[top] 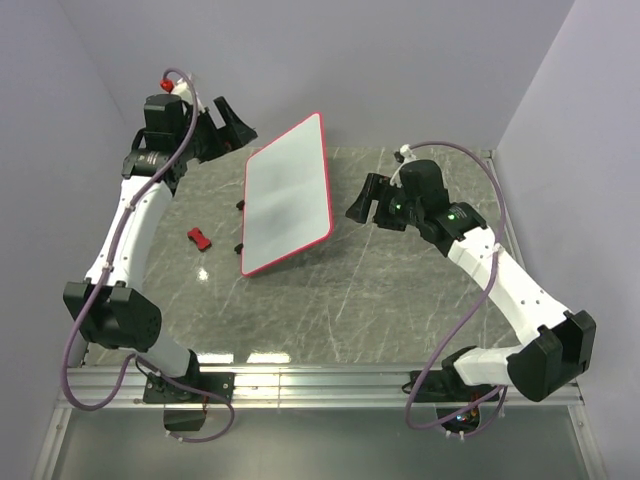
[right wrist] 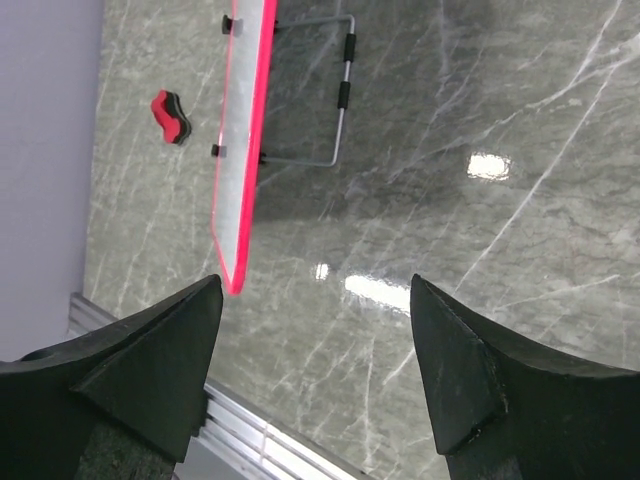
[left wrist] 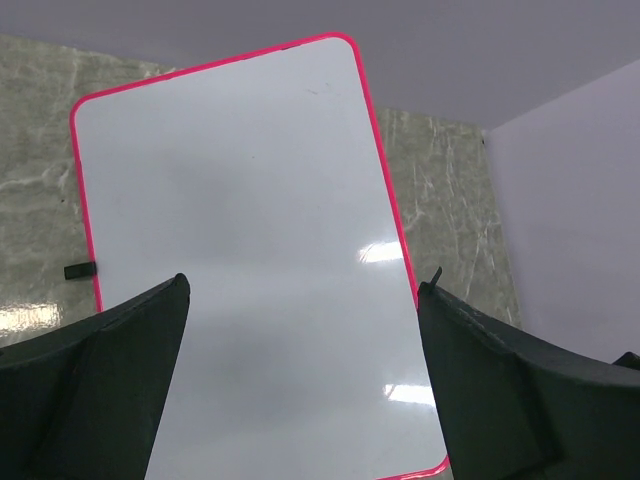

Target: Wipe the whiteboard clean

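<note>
Left arm pose: the left arm rose from its base, elbow low at the near left and forearm climbing to a high wrist; the left gripper point(top: 234, 127) pointed down and rightward at the board's far upper edge.
Left gripper state: its jaws stood wide apart with nothing between them point(left wrist: 305, 290).
Right arm pose: the right arm folded at the near right, then reached inward and low; the right gripper point(top: 362, 205) faced the board's right edge from just beside it, apart from it.
Right gripper state: spread wide and empty point(right wrist: 315, 290).
Task thing: the large flat white rectangular whiteboard with a thin red rim and rounded corners point(top: 288, 195) stood tilted on the grey marble-patterned table point(top: 400, 300), between the two grippers.
Left wrist view only: the board's face point(left wrist: 240, 200) filled the space ahead of the fingers, plain white-grey with bright reflections, and a small black clip point(left wrist: 80, 270) sat on its left rim.
Right wrist view only: the board appeared edge-on point(right wrist: 242, 150) ahead and to the left of the fingers, propped by a thin metal wire stand point(right wrist: 340, 100) behind it.
Other: a small red and black eraser block point(top: 200, 239) lay on the table beyond the board from the right gripper point(right wrist: 170, 117), below the left gripper.
</note>
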You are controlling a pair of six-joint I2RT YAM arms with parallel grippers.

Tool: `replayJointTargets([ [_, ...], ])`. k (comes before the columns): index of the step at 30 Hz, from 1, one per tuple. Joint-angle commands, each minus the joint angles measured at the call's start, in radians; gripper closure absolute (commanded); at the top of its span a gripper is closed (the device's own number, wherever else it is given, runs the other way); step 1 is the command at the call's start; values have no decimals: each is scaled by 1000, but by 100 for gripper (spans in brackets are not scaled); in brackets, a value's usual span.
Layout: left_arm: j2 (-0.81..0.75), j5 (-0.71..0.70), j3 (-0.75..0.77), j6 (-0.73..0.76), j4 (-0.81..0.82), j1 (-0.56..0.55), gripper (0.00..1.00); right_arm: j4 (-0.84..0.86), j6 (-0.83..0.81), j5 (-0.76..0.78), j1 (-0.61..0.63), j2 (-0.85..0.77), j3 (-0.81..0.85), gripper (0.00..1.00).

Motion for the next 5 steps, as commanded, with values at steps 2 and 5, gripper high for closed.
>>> replayJointTargets([
  [2, -61, -34, 18, 34, 8, -17, 1, 53, 42, 6, -2, -42, -28, 18],
  [5, -58, -95, 29, 67, -28, -24, 0, 86, 62, 7, -1, -65, -65, 18],
])
